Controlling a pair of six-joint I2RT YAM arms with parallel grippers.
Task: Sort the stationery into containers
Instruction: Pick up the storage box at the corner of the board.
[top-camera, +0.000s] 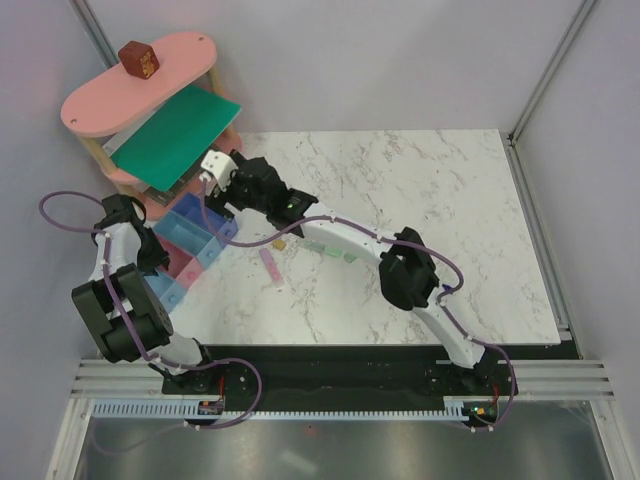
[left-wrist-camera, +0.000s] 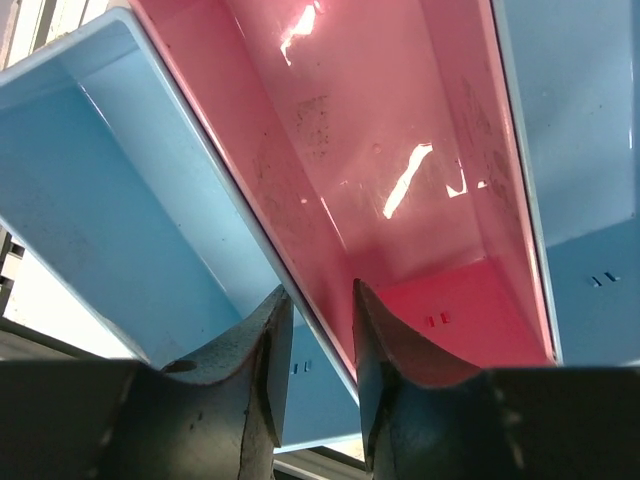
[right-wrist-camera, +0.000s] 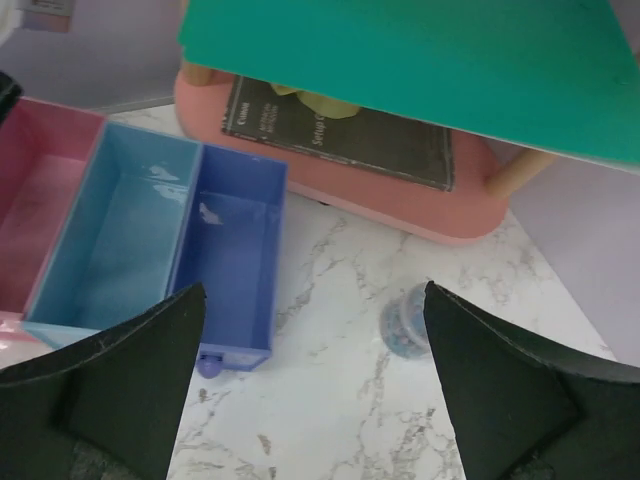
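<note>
Four bins stand side by side at the table's left: blue-violet (top-camera: 222, 232), blue (top-camera: 187, 222), pink (top-camera: 181, 264) and light blue (top-camera: 166, 292). My left gripper (left-wrist-camera: 322, 300) is partly open astride the wall between the light blue bin (left-wrist-camera: 100, 200) and the pink bin (left-wrist-camera: 400, 150), one finger inside each. My right gripper (right-wrist-camera: 315, 290) is wide open and empty above the table. A bluish tape roll (right-wrist-camera: 405, 325) lies by its right finger. The blue-violet bin (right-wrist-camera: 235, 260) is to its left. A pink stick (top-camera: 270, 266), a tiny yellow piece (top-camera: 281, 243) and mint sticks (top-camera: 322, 247) lie mid-table.
The pink oval shelf (top-camera: 165, 62) stands at the far left with a brown block (top-camera: 138, 60) on top. A dark book (right-wrist-camera: 330, 130) lies on its lower level, with a green sheet raised above it. The right arm (top-camera: 345, 238) stretches over the sticks.
</note>
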